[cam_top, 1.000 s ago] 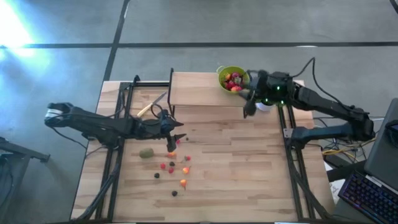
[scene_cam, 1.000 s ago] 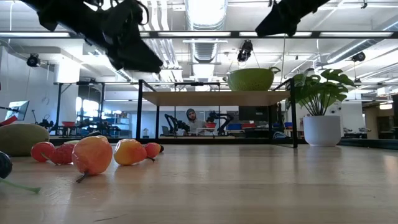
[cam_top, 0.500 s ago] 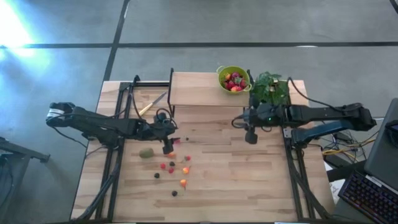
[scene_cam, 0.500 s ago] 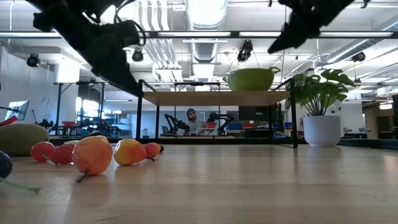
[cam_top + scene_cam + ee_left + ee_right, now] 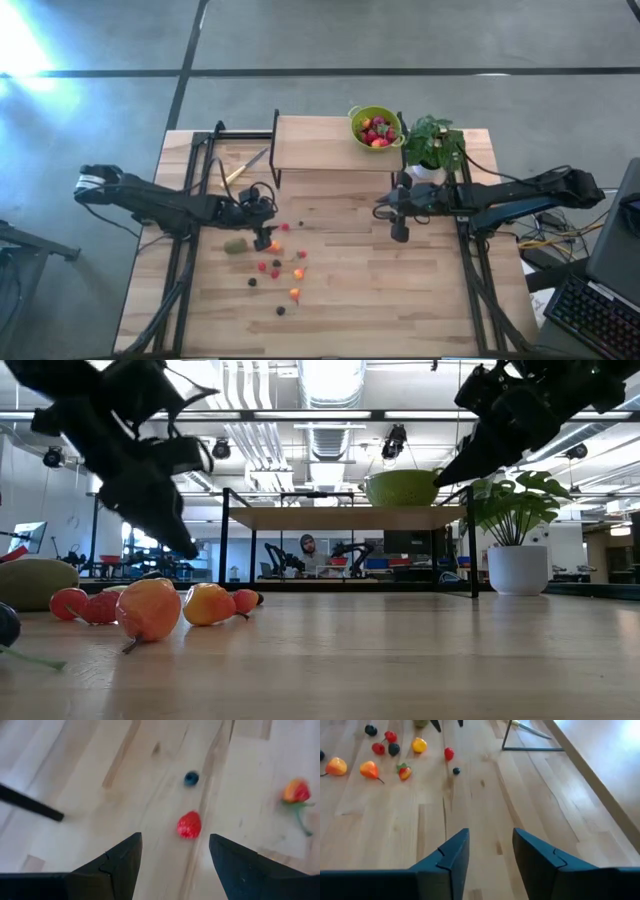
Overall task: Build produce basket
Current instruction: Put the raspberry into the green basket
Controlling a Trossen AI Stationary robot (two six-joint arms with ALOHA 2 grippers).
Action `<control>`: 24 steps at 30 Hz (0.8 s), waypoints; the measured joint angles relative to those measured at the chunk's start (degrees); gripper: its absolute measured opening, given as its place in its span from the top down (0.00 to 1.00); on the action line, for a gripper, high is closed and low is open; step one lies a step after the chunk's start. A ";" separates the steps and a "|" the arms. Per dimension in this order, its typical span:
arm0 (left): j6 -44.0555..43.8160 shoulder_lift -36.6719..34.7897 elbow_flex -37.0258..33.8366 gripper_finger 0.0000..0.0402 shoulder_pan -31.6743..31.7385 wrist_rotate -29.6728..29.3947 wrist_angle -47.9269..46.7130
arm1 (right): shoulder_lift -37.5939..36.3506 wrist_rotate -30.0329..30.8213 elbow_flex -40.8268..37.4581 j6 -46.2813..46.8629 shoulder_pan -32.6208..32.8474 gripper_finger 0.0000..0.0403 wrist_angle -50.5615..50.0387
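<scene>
The left pincer (image 5: 172, 857) hangs parted and empty just above a red berry (image 5: 189, 825) on the table (image 5: 400, 290). The right pincer (image 5: 490, 855) is also parted, holding nothing, over bare table. The produce basket (image 5: 375, 127) sits on the raised shelf (image 5: 310, 145) beside the potted plant (image 5: 433, 146).

One green basket (image 5: 375, 127) stands on the raised shelf (image 5: 310, 145) at the table's far edge, holding a heap of red and dark fruits too tightly packed to count. One potted plant (image 5: 432, 148) stands beside the shelf, near the far right corner. One knife (image 5: 243, 168) lies near the far left corner.

Loose on the table (image 5: 400, 290), left of the middle, lie one brownish-green kiwi (image 5: 235, 245) and about ten small fruits (image 5: 275, 268): roughly four red, three orange and three dark.

Two arms reach over the table, one from each side edge.
</scene>
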 joint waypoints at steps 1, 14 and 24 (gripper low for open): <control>-0.28 0.00 -1.05 0.41 0.02 -0.04 0.94 | 0.00 0.00 -0.01 -0.33 0.00 0.62 0.17; -0.57 2.59 -9.35 0.41 0.10 -0.17 14.02 | 0.00 0.00 0.97 -0.62 -0.02 0.57 0.44; 0.45 13.84 -7.13 0.41 0.10 0.60 20.47 | 0.00 0.00 0.99 -0.33 -0.02 0.64 0.37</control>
